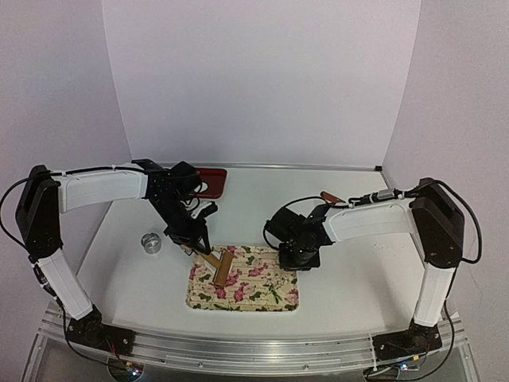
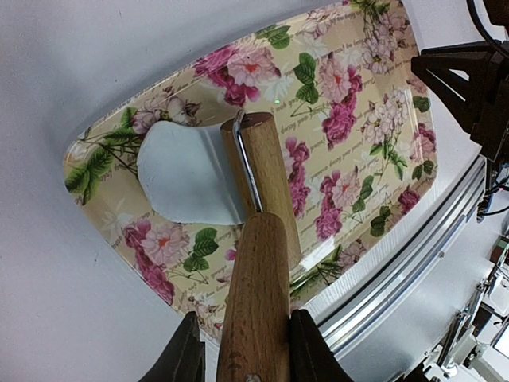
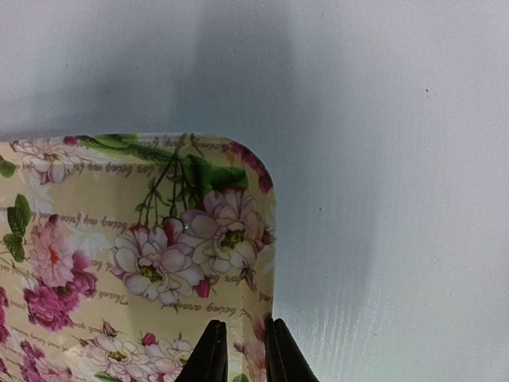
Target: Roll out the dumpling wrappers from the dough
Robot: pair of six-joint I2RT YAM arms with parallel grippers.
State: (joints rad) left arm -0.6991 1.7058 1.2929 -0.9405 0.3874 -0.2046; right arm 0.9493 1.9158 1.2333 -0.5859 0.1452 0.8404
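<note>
Left wrist view: left gripper (image 2: 245, 354) is clamping wooden handle of rolling pin (image 2: 269, 187), jaws partly open around it. Roller is resting on edge of flat white dough (image 2: 187, 179), which is lying near far-left corner of floral tray (image 2: 362, 127). Right gripper (image 3: 242, 330) is pinching tray rim beside far-right corner, jaws nearly closed. Metal ring cutter (image 1: 151, 243) is standing on tabletop, left of tray.
</note>
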